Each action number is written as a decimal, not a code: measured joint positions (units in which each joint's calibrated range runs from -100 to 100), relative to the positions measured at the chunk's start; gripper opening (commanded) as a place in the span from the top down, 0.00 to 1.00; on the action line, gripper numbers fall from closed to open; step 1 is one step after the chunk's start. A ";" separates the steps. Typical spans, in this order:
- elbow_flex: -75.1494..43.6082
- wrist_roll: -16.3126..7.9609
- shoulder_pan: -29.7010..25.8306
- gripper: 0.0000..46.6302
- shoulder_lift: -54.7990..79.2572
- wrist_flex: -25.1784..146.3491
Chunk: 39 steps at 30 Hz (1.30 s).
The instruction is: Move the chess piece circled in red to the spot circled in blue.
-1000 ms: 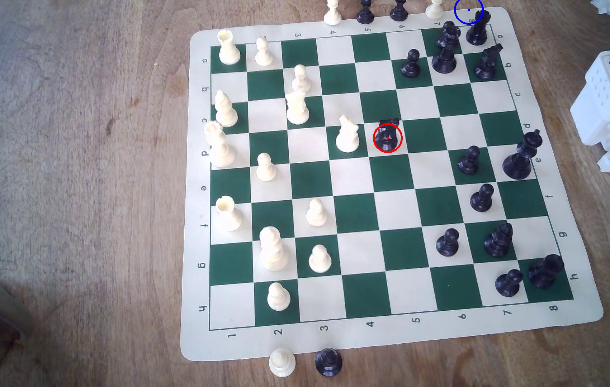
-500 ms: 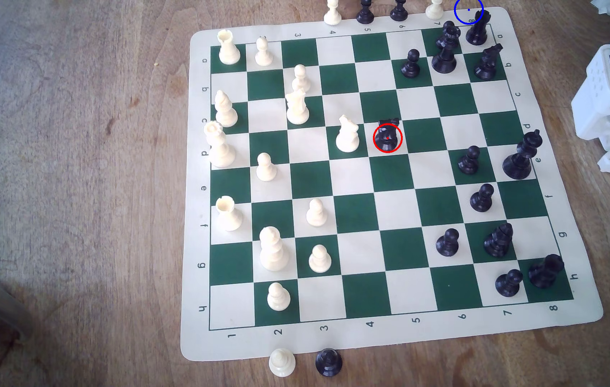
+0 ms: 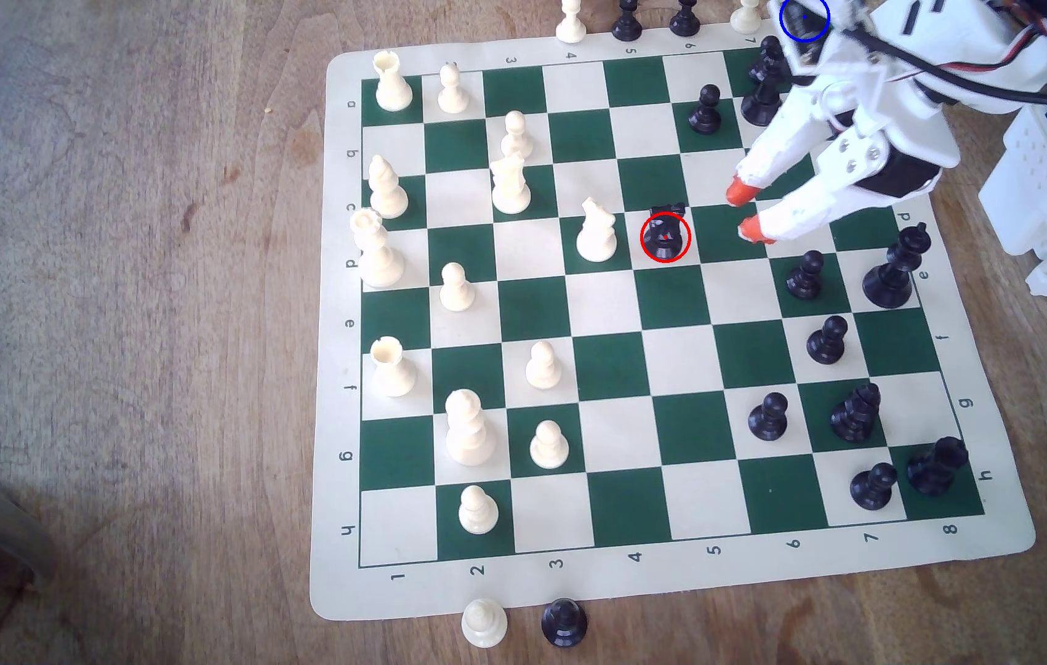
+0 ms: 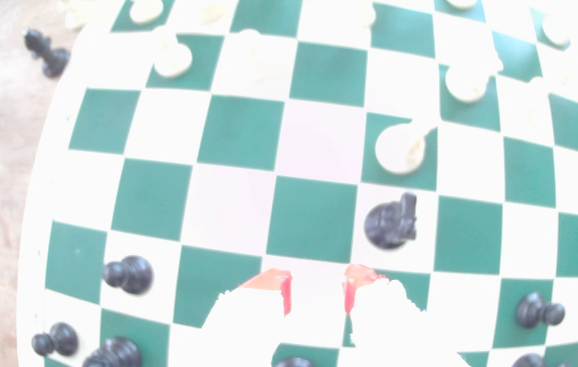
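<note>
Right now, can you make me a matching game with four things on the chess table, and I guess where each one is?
Things:
1. the chess piece circled in red
2. gripper
3. white knight
4. the spot circled in blue

Places:
A. on the green square just to the exterior view's left of the circled piece
B. at the mat's far corner, partly covered by the arm
C. open above the board, to the exterior view's right of the circled piece
D. on a white square mid-board

Pairs: 1-D, 2-C, 3-A, 4-B
</note>
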 measured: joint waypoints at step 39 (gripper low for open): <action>-6.06 -0.20 8.11 0.80 27.57 -17.53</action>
